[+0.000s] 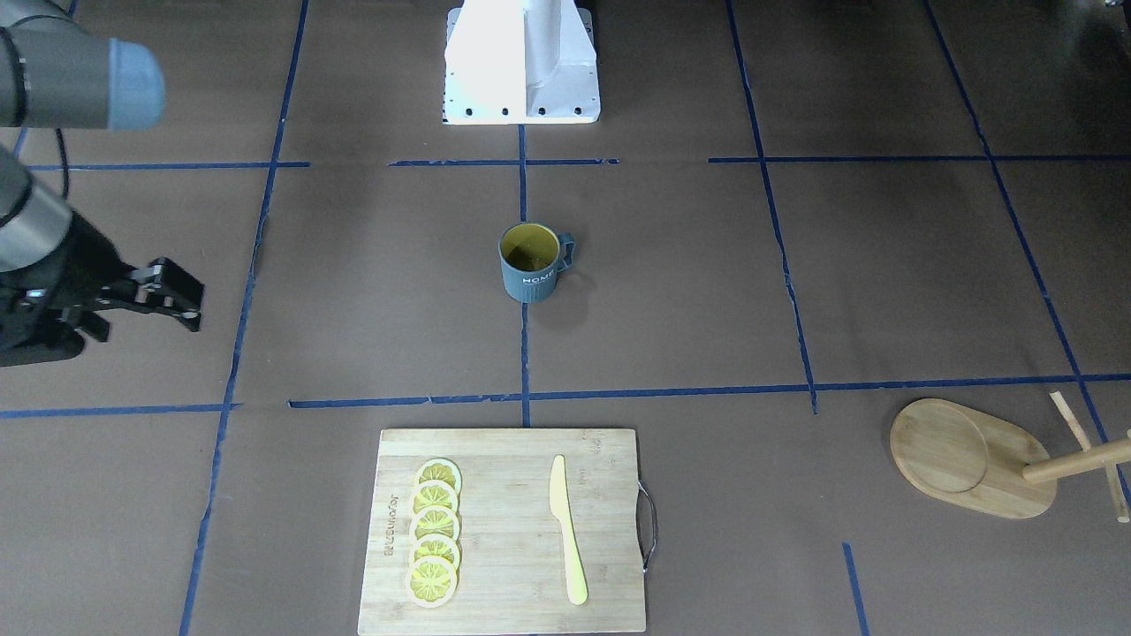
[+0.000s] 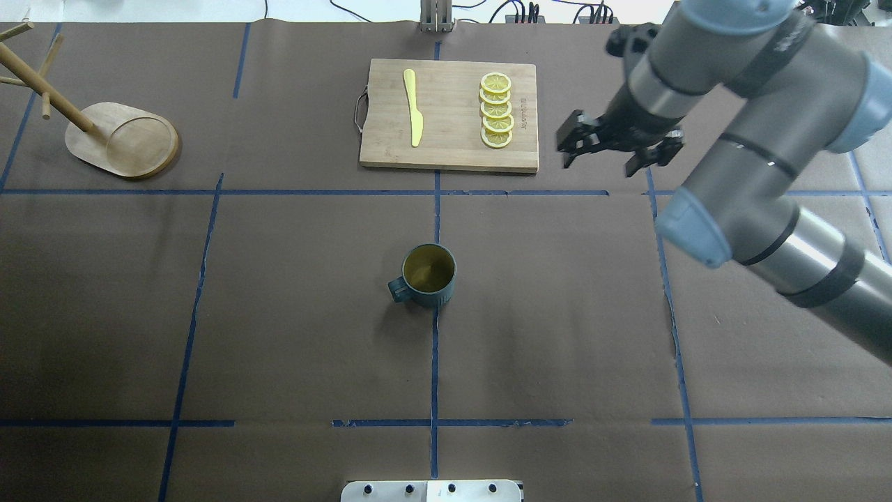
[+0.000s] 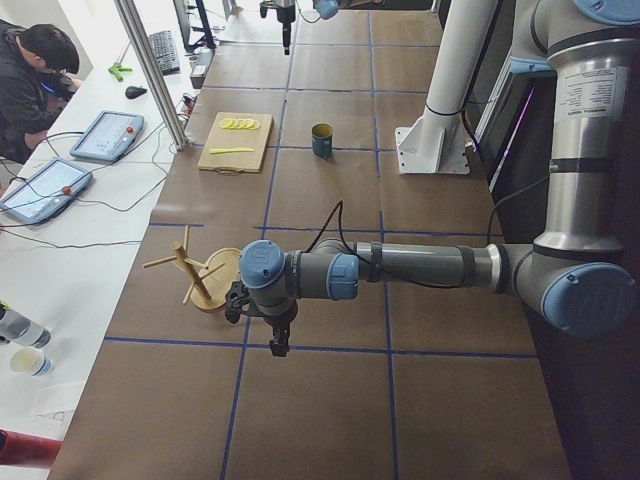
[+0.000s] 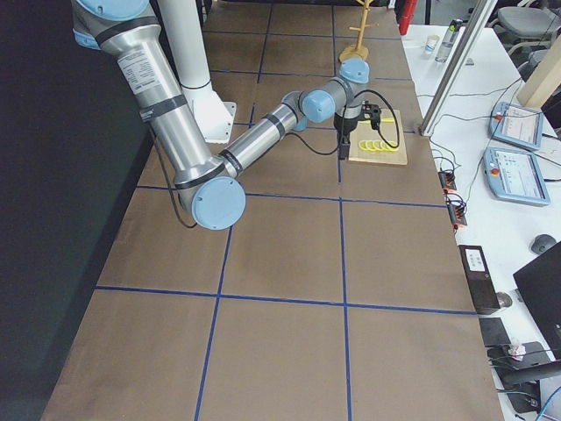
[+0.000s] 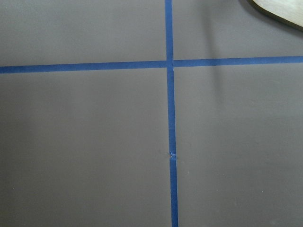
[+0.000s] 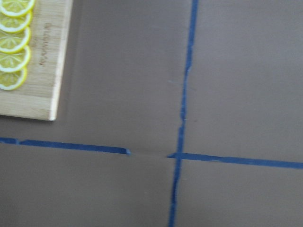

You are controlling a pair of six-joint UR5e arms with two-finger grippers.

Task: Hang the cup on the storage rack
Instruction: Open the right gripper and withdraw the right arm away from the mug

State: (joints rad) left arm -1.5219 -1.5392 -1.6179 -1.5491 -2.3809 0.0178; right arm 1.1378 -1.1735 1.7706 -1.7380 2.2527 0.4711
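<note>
Standing upright mid-table, handle turned toward the far-left rack [image 2: 139,143], the cup [image 2: 428,275] sits free for a grab; the right gripper [image 2: 605,157] hovers spread and empty near the board [image 2: 449,118], and whether the left gripper [image 3: 277,340] is clenched I cannot tell.

Cup [image 2: 428,275] upright, table ctr; rack [image 2: 104,139] far left

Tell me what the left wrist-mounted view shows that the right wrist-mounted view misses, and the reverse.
Left wrist only: a curved bamboo edge at top right, likely the base of the storage rack. Right wrist only: a corner of the cutting board with lemon slices. Both: the brown table cover crossed by blue tape; neither shows the cup.
</note>
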